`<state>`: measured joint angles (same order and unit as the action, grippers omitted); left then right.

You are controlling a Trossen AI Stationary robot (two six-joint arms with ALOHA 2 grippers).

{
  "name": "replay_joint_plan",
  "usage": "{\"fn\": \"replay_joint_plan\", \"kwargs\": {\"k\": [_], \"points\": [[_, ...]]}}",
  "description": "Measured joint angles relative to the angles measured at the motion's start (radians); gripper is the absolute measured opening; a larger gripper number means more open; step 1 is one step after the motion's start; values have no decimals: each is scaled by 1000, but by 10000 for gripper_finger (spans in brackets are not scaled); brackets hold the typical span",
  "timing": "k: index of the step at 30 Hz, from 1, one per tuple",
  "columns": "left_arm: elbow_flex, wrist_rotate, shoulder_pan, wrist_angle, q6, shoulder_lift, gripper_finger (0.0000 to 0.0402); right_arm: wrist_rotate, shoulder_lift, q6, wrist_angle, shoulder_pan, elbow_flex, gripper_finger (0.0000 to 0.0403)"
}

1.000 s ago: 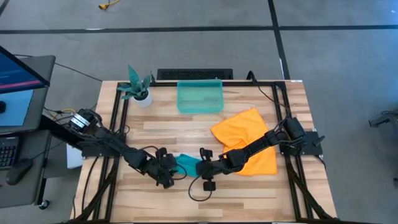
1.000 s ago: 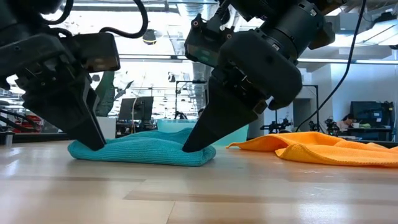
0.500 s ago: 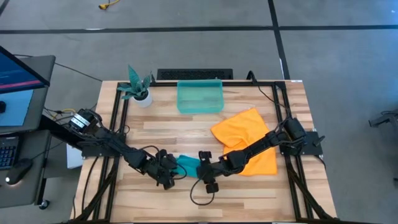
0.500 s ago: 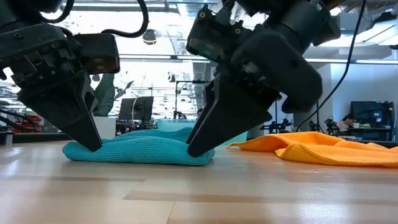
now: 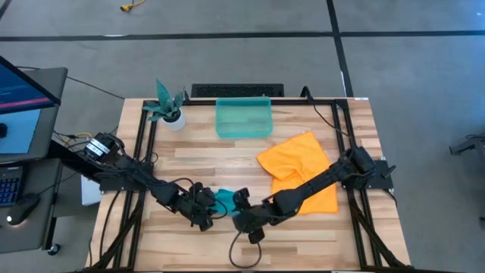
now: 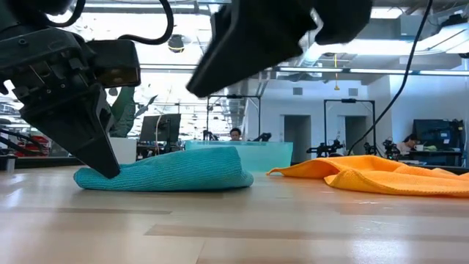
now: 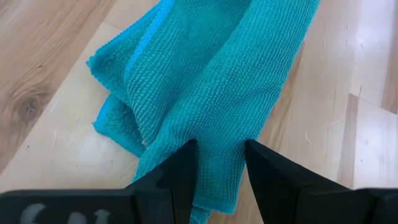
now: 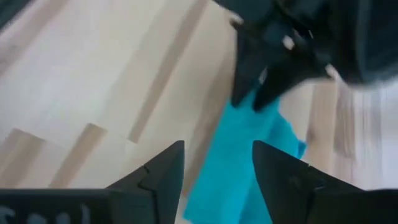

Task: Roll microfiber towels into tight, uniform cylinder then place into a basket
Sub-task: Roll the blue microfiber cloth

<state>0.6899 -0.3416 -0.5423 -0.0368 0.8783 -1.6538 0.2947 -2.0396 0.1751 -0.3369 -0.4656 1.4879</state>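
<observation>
The teal towel [image 6: 168,172] lies on the table as a loose, flat bundle near the front middle [image 5: 224,200]. My left gripper [image 7: 221,163] is shut on the bundle's left end [image 5: 204,213]. My right gripper [image 8: 214,165] hangs open above the bundle's right end [image 5: 244,216] and touches nothing. In the low view it is a dark blur [image 6: 253,40] high over the towel. The orange towel [image 5: 299,171] lies spread and rumpled on the right. The teal basket [image 5: 244,117] stands at the far middle. My left gripper pinches a raised fold of the teal towel [image 7: 219,146] between its two fingers, at the bundle's left end [image 6: 94,176]. The fingers [image 6: 102,158] slant down from the table's left. Several layers are gathered there. The bundle rests on the table.
A white pot with a teal plant [image 5: 168,106] stands at the far left, beside the basket. My right arm [image 5: 326,178] reaches over the orange towel. Bare wood [image 5: 189,163] lies between the teal towel and the basket.
My right gripper has opened, let go of the teal towel's right end, risen clear of it, shifted a little toward the near edge and rolled. The towel's freed right end has puffed up rounder. My left gripper keeps its hold.
</observation>
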Motion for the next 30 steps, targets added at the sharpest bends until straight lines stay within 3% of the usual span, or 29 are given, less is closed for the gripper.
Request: {"fn": "replay_joint_plan", "kwargs": {"k": [11, 30], "points": [[0, -20, 0, 1, 0, 0, 132, 63, -57, 71, 62, -10, -53, 194], [-1, -31, 0, -2, -1, -1, 132, 73, -159, -70, 42, 69, -47, 169]]}}
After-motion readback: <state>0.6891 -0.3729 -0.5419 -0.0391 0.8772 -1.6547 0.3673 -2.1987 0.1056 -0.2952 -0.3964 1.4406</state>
